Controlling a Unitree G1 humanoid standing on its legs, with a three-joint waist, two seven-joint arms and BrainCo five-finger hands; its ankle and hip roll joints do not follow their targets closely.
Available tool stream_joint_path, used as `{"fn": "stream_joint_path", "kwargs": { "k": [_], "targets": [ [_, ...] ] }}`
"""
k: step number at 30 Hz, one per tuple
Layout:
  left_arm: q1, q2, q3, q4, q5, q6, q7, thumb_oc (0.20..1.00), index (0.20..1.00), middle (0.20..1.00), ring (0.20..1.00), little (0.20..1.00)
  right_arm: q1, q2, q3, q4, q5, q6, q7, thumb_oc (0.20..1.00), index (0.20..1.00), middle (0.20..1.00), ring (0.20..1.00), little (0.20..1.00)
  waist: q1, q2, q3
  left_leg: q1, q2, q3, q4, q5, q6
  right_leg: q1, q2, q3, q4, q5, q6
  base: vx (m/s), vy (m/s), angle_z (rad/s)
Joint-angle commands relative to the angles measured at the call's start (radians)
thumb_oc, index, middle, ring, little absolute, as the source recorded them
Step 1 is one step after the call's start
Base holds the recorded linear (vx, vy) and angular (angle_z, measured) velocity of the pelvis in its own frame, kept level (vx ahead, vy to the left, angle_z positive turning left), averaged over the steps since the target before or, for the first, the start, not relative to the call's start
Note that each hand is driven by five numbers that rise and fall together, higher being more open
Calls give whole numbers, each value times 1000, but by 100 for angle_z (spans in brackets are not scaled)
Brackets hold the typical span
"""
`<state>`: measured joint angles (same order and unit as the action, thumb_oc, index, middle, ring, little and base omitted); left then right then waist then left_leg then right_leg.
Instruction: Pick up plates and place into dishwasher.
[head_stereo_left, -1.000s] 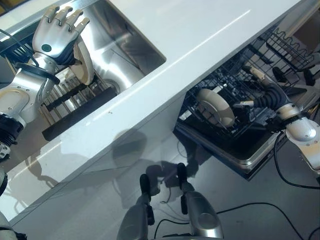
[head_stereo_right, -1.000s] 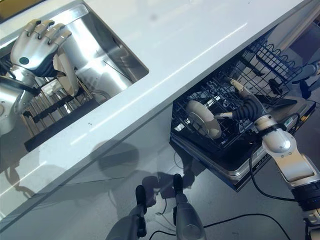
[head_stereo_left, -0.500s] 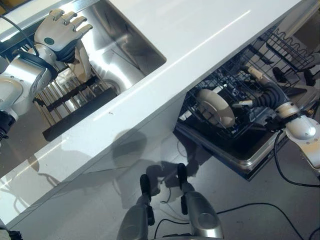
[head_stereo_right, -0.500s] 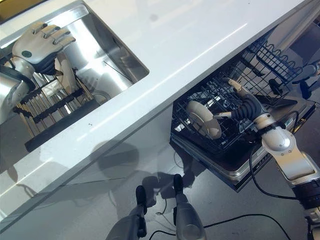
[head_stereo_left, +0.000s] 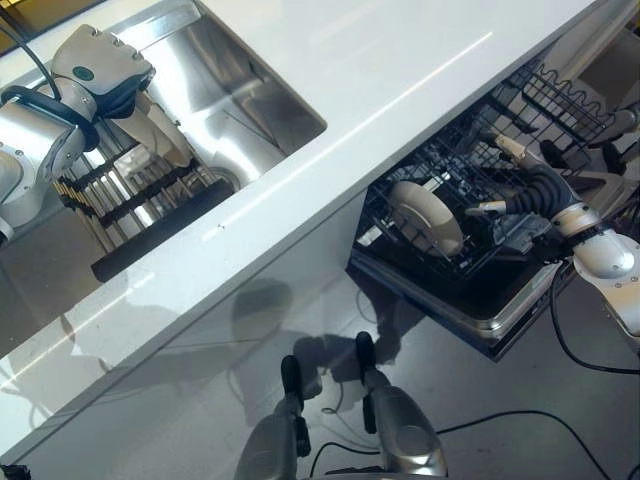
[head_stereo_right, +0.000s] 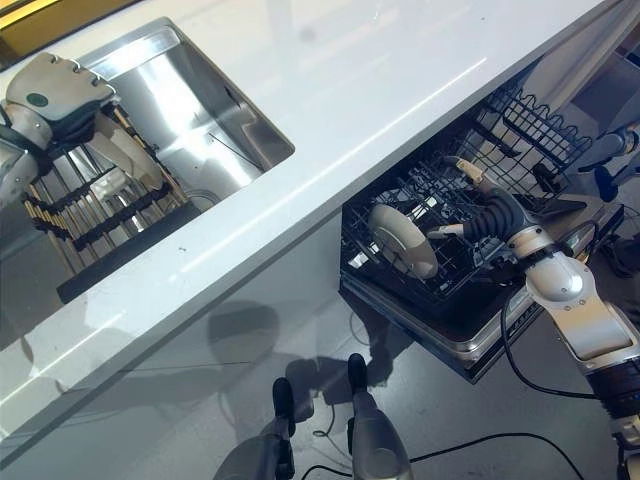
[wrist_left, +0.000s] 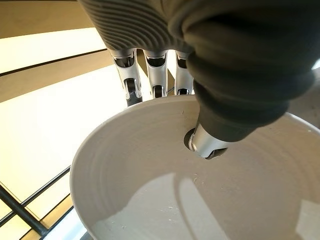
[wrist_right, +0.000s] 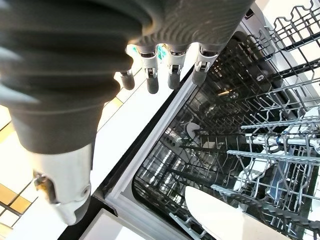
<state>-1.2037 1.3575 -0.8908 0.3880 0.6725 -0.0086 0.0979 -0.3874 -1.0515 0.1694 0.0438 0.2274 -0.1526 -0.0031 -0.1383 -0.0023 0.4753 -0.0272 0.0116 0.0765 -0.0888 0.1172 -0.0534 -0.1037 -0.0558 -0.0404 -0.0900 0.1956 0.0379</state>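
A white plate (wrist_left: 150, 195) stands on edge in the dish rack (head_stereo_left: 140, 190) inside the sink. My left hand (head_stereo_left: 95, 72) sits on top of it. Its fingers (wrist_left: 156, 80) curl over the far side of the rim and the thumb (wrist_left: 220, 120) presses the near face. A second white plate (head_stereo_left: 425, 215) stands upright in the dishwasher's lower rack (head_stereo_left: 455, 165). My right hand (head_stereo_left: 520, 190) hovers open just to the right of that plate, with straight fingers (wrist_right: 172, 75) and nothing held.
The steel sink (head_stereo_left: 255, 100) is set in a long white counter (head_stereo_left: 400, 60). The dishwasher door (head_stereo_left: 490, 320) hangs open below the counter edge. A second wire rack (head_stereo_left: 570, 100) with tines lies beyond my right hand.
My left hand, spread open above the rack a second ago, has moved a little sideways and closed on the plate's rim. The right hand has stayed by the dishwasher plate.
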Motion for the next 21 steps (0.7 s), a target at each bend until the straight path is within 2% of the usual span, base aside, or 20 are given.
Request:
{"fn": "stream_joint_path", "kwargs": {
  "k": [1,5,9,13,21],
  "targets": [
    [84,73,107,26,-56,38,59,200,200,200,200,200,55,-70,-112,-91,26,-61,-5,1000,1000,1000,1000,1000,11,-5,-55,0,-65,-3,11,-67,42,12,-9,-43,55,-74,80,36,-31,0],
    [183,67,222,25,-220,34,190,200,200,200,200,200,100,-55,-148,-104,16,-75,7,1000,1000,1000,1000,1000,18,-1,-89,23,-65,-9,8,-74,41,40,-8,-46,51,-83,76,42,-43,5],
    [338,19,400,43,-325,-31,283,200,200,200,200,200,146,-21,-176,-123,-20,-91,18,1000,1000,1000,1000,1000,26,5,-126,47,-64,-11,7,-80,41,71,-8,-51,47,-93,73,47,-48,9],
    [449,-30,530,50,-381,-89,307,200,200,200,200,200,140,-1,-172,-115,-25,-104,24,1000,1000,1000,1000,1000,30,13,-166,72,-63,-13,5,-89,39,101,-8,-57,41,-103,69,50,-51,4],
    [538,-89,637,27,-505,-167,336,200,200,200,200,200,101,31,-139,-118,-1,-134,18,1000,1000,1000,1000,1000,50,18,-232,113,-61,-18,6,-101,36,156,-8,-65,31,-119,66,19,-59,2]
  ]
}}
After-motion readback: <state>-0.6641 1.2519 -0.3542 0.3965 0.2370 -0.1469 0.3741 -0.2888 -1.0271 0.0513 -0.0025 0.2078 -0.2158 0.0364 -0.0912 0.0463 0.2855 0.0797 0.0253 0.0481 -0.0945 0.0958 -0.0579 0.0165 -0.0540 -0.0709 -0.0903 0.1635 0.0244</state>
